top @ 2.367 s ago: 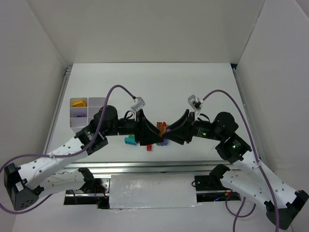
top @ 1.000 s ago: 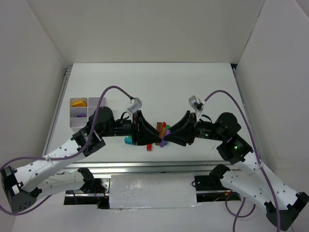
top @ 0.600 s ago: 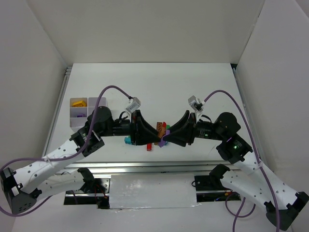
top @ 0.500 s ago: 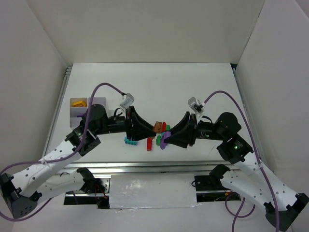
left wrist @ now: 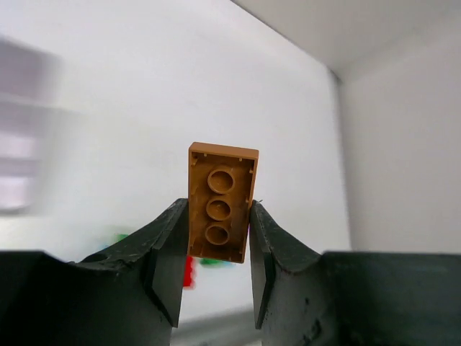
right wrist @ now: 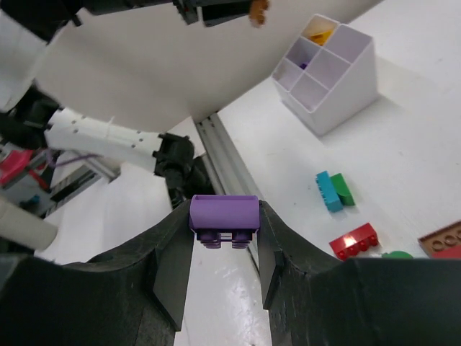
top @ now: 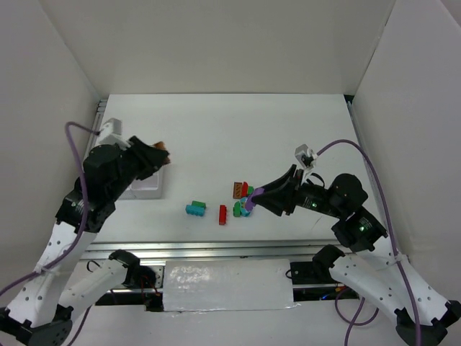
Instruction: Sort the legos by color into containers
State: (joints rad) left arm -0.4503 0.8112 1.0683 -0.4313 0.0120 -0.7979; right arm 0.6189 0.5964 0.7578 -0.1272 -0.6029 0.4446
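My left gripper is shut on an orange studded brick and hangs over the white tray at the left, hiding most of it. To the right of the loose legos, above the table, my right gripper is shut on a purple brick. The right wrist view shows the tray with a yellow piece and a purple piece in separate far compartments. On the table lie a teal-and-green pair, a red brick and a brown brick.
A small cluster of green, teal and red pieces lies just left of my right gripper. A metal rail runs along the table's near edge. White walls close in the left, right and back sides.
My left arm has swung left from the pile to above the tray, carrying the orange brick. My right gripper has pulled back slightly right, holding the purple brick.
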